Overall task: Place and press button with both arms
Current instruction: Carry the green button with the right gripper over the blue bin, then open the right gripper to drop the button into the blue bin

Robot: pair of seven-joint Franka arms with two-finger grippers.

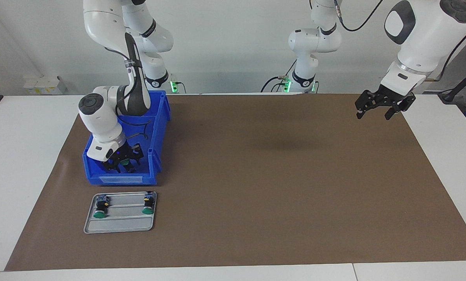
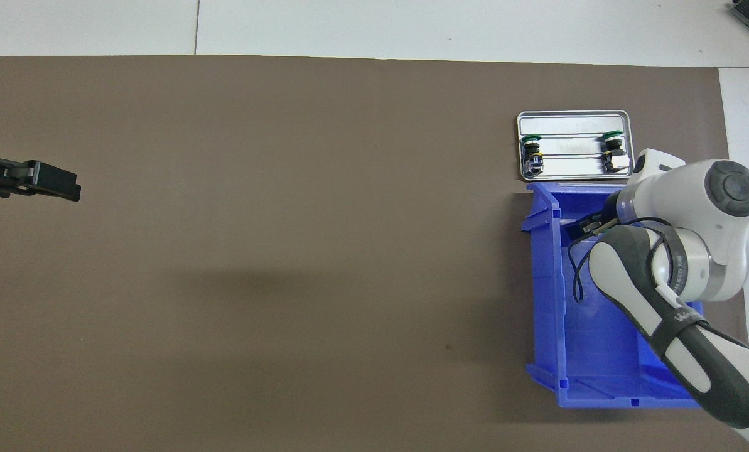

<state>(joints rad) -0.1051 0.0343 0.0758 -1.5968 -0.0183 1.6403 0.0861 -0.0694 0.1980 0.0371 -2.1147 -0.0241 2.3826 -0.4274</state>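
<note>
I see my right gripper (image 1: 122,160) down in the blue bin (image 1: 156,156); a green button (image 1: 126,160) sits between its fingers, grip unclear. My left gripper (image 1: 375,112) waits, fingers released, over the mat (image 1: 279,187).

We see three small push buttons with round flat green caps and black cylindrical bodies. Two lie on their sides on a shallow grey metal tray (image 1: 119,226), caps pointing away from the robots: one button (image 1: 99,208) at the tray's end toward the right arm's end of the surface, the other button (image 1: 148,205) at its other end, well apart. The third button (image 1: 128,163) sits low inside a blue plastic bin (image 1: 154,156), which stands just beside the tray and nearer to the robots.
</note>
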